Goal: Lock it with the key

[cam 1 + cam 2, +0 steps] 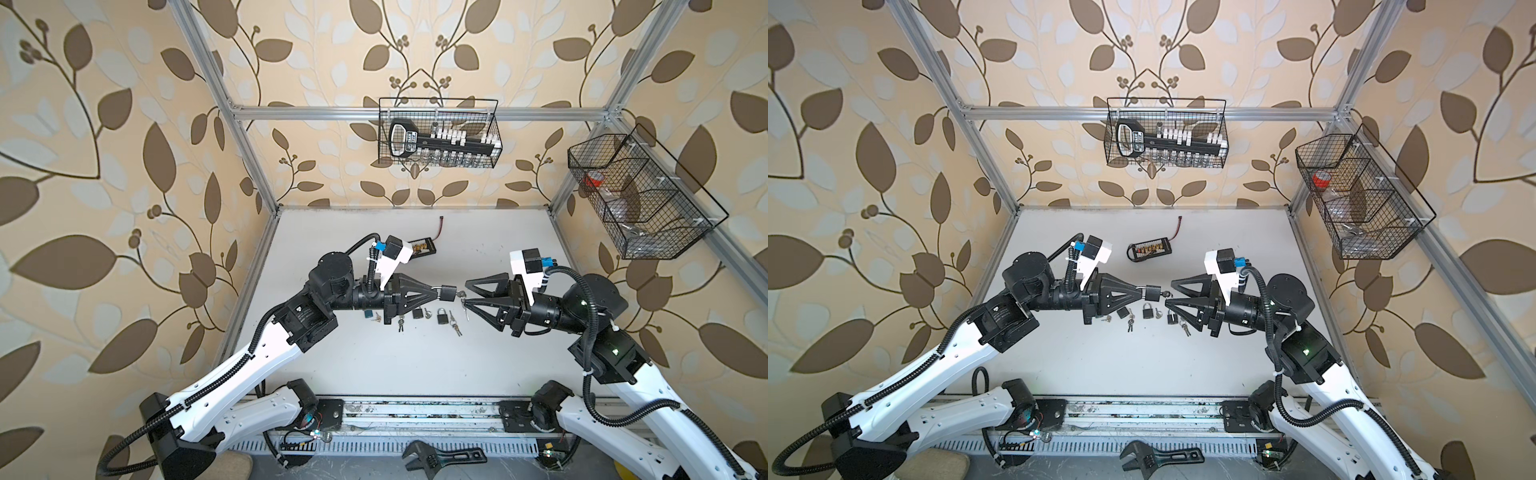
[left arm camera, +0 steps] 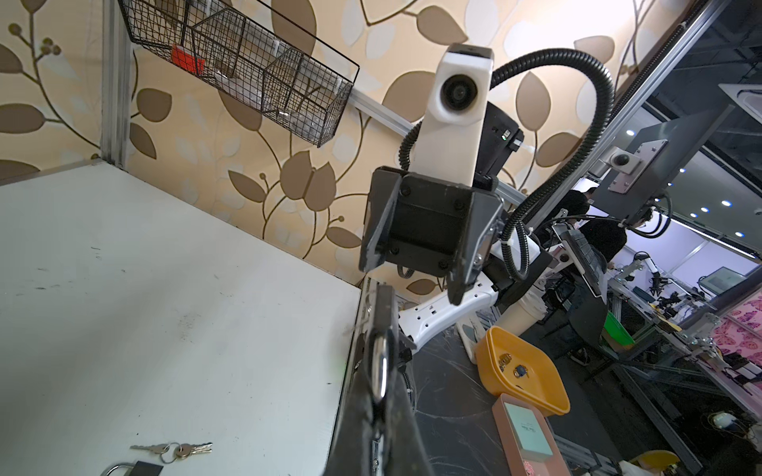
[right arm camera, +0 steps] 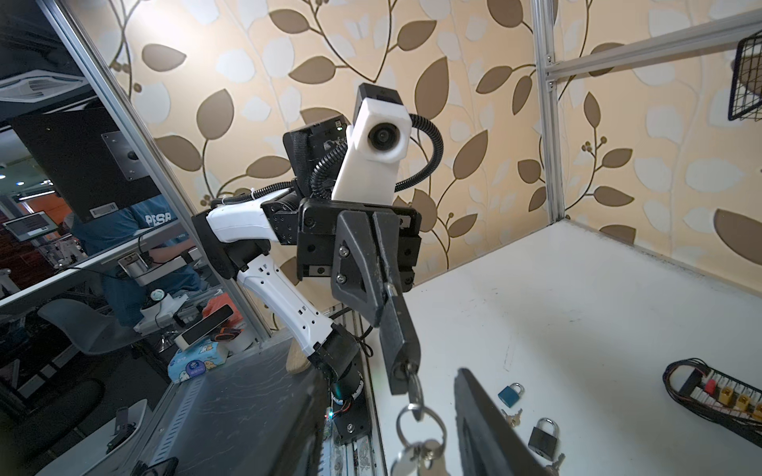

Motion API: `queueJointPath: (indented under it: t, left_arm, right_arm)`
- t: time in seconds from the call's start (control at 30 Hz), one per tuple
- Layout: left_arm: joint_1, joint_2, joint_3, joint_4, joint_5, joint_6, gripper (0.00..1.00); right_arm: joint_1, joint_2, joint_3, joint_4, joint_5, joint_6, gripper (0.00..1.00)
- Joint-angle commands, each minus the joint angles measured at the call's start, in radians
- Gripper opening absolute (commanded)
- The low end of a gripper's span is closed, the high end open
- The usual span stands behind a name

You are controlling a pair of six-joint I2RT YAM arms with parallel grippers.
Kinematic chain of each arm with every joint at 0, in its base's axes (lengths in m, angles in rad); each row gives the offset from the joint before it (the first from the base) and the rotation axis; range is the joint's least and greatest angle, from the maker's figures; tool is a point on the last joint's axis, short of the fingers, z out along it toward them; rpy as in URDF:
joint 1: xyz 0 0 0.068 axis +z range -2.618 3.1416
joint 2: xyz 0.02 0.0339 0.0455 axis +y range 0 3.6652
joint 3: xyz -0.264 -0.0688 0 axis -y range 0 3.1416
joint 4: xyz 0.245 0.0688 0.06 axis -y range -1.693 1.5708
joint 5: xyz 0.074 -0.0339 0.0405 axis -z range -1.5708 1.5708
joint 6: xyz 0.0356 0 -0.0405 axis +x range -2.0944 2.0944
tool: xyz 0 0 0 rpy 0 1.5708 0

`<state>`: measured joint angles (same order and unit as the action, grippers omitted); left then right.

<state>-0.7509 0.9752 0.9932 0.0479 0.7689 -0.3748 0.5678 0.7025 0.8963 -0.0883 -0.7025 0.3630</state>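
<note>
Left gripper [image 1: 437, 293] is clamped on the padlock [image 1: 449, 292] by its shackle, in mid-air; the key [image 1: 460, 295] sits in the padlock's keyhole; right gripper [image 1: 465, 294] hangs just beside the padlock, jaws parted, gripping nothing; best to close squarely on the key's head, then twist without pulling.

White arms [image 1: 266, 360], black corrugated cables [image 2: 552, 57]

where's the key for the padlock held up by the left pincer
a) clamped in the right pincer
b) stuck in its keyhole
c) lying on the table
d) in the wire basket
b: in the right wrist view the key sits in the keyhole of the padlock, ring dangling, and the right pincer stands open.
</note>
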Motion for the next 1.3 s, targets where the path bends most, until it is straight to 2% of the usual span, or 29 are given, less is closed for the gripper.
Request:
queueJointPath:
  t: [0.0,0.1,0.2,0.33,0.5,1.27]
  left_arm:
    - [0.008,0.0,0.019,0.059,0.05,-0.013,0.0]
    - [0.009,-0.002,0.018,0.061,0.052,-0.013,0.0]
    - [0.008,-0.005,0.016,0.059,0.048,-0.011,0.0]
    - [0.008,-0.007,0.016,0.061,0.04,-0.009,0.0]
    - [0.008,-0.015,0.013,0.056,0.013,-0.003,0.0]
    - [0.016,-0.051,0.036,-0.046,-0.036,0.054,0.0]
  right_arm:
    - [-0.004,0.003,0.033,0.002,-0.036,0.002,0.4]
    - [-0.004,0.012,0.027,0.002,-0.05,0.004,0.33]
    - [-0.004,0.014,0.022,0.005,-0.059,0.007,0.17]
    - [-0.004,0.019,0.019,0.002,-0.068,0.005,0.15]
    - [-0.004,0.015,0.015,0.001,-0.062,0.003,0.0]
    - [-0.021,-0.053,0.025,-0.078,0.018,-0.057,0.0]
